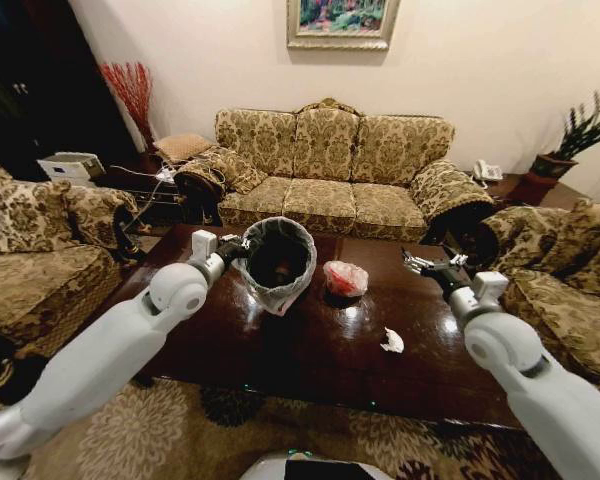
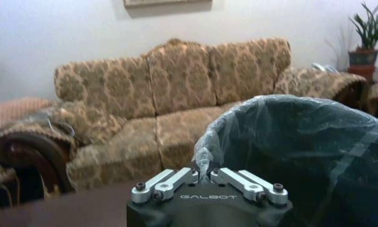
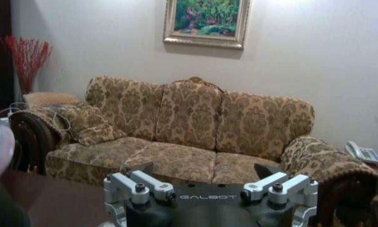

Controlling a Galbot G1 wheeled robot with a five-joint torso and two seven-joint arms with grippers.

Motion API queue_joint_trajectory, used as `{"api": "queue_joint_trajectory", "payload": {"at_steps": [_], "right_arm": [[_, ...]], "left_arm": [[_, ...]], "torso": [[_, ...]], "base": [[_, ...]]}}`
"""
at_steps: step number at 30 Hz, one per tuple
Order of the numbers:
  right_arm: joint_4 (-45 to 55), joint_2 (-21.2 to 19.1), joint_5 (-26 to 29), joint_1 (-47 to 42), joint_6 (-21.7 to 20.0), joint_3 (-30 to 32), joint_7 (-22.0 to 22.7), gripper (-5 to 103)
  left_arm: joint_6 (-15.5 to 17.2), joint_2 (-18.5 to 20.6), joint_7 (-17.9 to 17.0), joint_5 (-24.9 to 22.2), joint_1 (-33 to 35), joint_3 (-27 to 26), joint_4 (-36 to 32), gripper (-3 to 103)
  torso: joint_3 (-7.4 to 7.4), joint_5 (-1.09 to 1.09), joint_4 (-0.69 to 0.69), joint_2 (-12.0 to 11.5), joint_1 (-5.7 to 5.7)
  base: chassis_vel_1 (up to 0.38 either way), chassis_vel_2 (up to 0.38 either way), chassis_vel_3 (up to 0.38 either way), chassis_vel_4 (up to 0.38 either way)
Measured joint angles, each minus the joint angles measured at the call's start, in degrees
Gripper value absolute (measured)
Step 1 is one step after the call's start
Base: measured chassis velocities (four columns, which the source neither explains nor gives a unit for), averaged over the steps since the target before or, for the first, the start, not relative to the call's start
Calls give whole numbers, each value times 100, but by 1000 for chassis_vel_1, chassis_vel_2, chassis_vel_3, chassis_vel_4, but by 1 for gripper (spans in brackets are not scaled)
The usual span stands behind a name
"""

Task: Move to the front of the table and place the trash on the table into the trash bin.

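The trash bin (image 1: 278, 262), black with a grey translucent liner, is tipped over the dark glossy table (image 1: 310, 360) so that its mouth faces me. My left gripper (image 1: 238, 247) is shut on its rim at the left side. The left wrist view shows that gripper (image 2: 205, 174) pinching the liner edge of the bin (image 2: 296, 146). A red-and-white plastic bag bundle (image 1: 345, 278) lies just right of the bin. A white paper scrap (image 1: 391, 342) lies nearer me on the right. My right gripper (image 1: 421, 264) hovers open over the table's right part, holding nothing (image 3: 203, 171).
A patterned three-seat sofa (image 1: 330, 170) stands behind the table, with matching armchairs at the left (image 1: 30, 250) and right (image 1: 560, 270). A potted plant (image 1: 575, 140) and a phone (image 1: 486, 171) sit at the back right. A patterned rug (image 1: 180, 430) lies under the table's near edge.
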Motion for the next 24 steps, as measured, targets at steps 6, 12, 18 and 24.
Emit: {"api": "queue_joint_trajectory", "payload": {"at_steps": [6, 12, 18, 24], "right_arm": [[-6, -7, 127, -25, 83, 35, -10, 100], [-73, -17, 209, 30, -5, -28, -202, 100], [-832, -402, 1183, 1008, -17, -698, -701, 100], [-1861, -694, 1552, 1825, -197, -1740, -1181, 100]], "left_arm": [[-192, 7, -151, -231, -6, -26, -54, 4], [-194, 29, -176, -284, -102, -35, 24, 4], [-162, -28, -238, -306, -488, -21, 395, 4], [-100, -153, -60, -332, -891, 175, 828, 4]], "torso": [[-1, 4, 2, 0, -1], [1, 4, 2, -2, 4], [0, 5, 5, -1, -1], [1, 3, 0, -2, 4]], "base": [[0, 0, 0, 0], [0, 0, 0, 0], [0, 0, 0, 0], [0, 0, 0, 0]]}}
